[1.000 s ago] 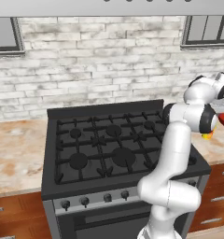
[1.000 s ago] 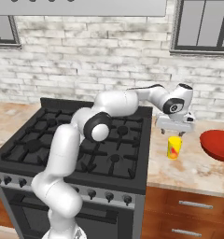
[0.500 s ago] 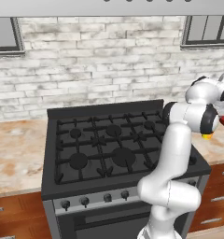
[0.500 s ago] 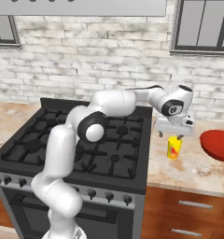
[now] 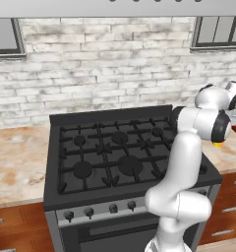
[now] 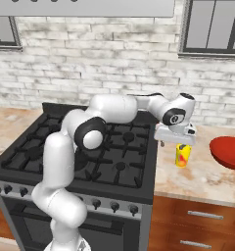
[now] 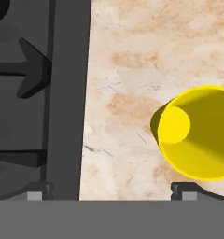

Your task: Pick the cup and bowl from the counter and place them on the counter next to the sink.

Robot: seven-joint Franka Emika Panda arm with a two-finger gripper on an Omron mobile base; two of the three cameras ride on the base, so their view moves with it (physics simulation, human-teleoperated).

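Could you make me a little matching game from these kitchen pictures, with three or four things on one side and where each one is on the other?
Things:
1. yellow cup
2. glossy red round bowl
3. robot's hand
4. black gas stove

Places:
A. far right on the beige stone counter
B. hanging open just above the cup
C. left of the counter stretch
D. upright beside the stove's edge

Pairs: 1-D, 2-A, 3-B, 4-C

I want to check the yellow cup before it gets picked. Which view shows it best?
The hand view: it looks straight down into the open cup on the counter. The right base view shows its side, upright and small. The left base view shows just a yellow sliver behind the arm.
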